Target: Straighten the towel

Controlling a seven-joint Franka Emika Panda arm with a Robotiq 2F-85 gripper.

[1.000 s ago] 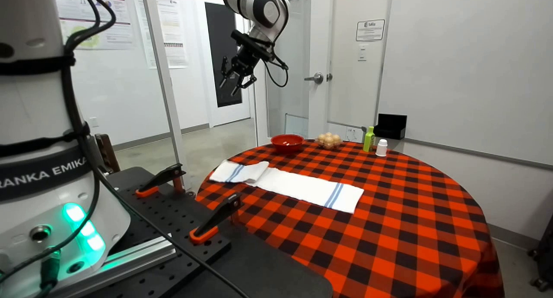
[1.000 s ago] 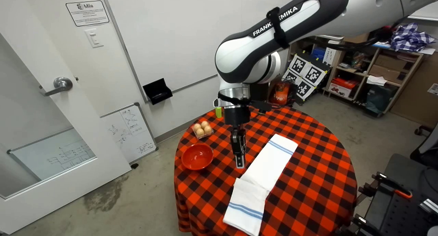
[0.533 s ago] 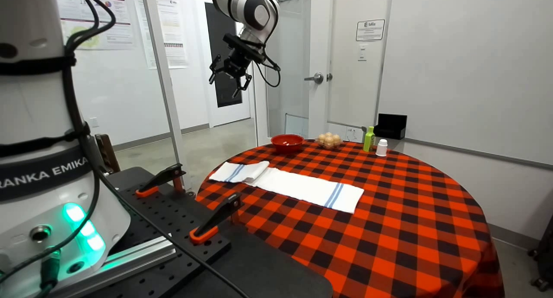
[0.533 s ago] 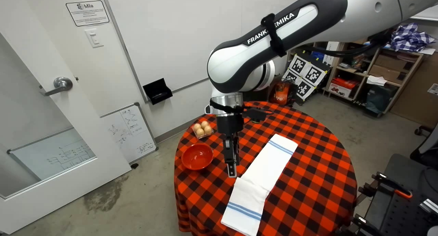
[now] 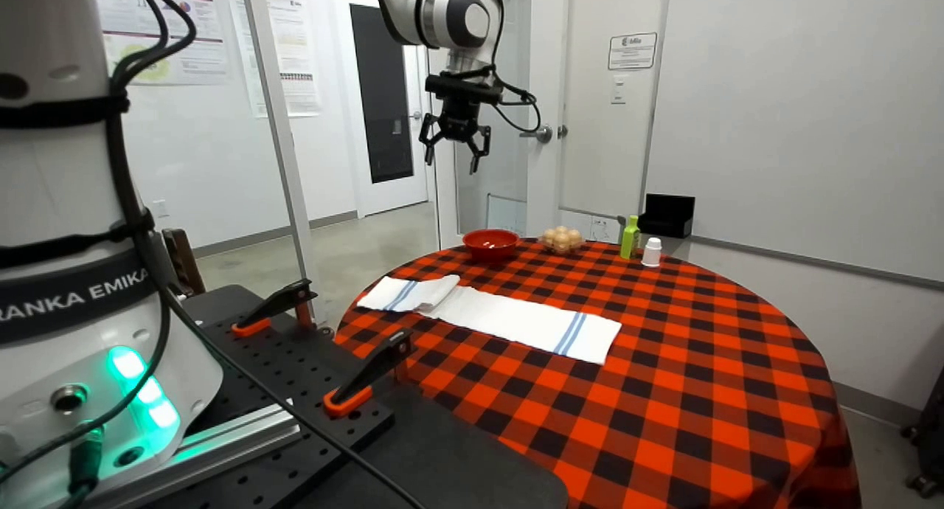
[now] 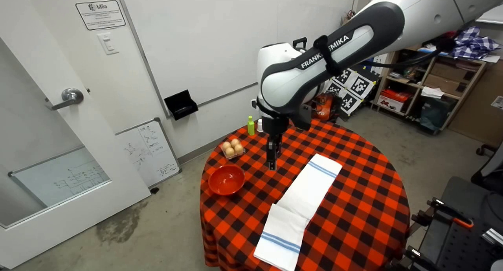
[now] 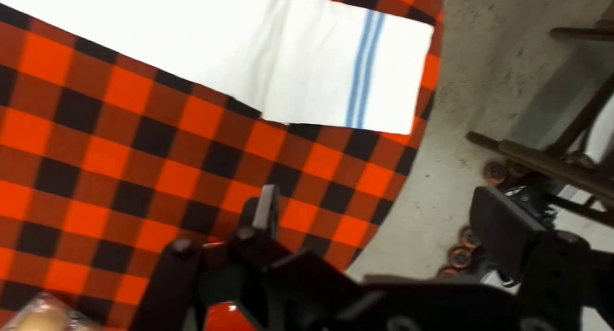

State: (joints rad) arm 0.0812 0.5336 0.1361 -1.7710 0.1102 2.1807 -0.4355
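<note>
A white towel (image 5: 516, 321) with blue stripes near each end lies on the checkered tablecloth in both exterior views. Its long part (image 6: 310, 184) is flat. The end section beyond a crosswise fold lies at an angle to it, close to the table's edge. In the wrist view, creases run across the towel (image 7: 316, 67) beside this fold. My gripper (image 5: 451, 164) hangs well above the table, pointing down, apart from the towel. In the wrist view the gripper (image 7: 376, 201) is spread wide, with only tablecloth and floor showing between its fingers.
The round table (image 5: 700, 376) also bears a red bowl (image 6: 226, 180), a clear box of eggs (image 6: 233, 148), a green bottle (image 6: 250, 125) and a white bottle (image 5: 651, 252). Clamps (image 5: 369, 376) stick up on the robot's mount. A door (image 6: 59, 125) stands beside the table.
The gripper has spread wider. The arm first swung out toward the towel's folded end, then came back and turned more upright. The towel's end shifted very slightly at most.
</note>
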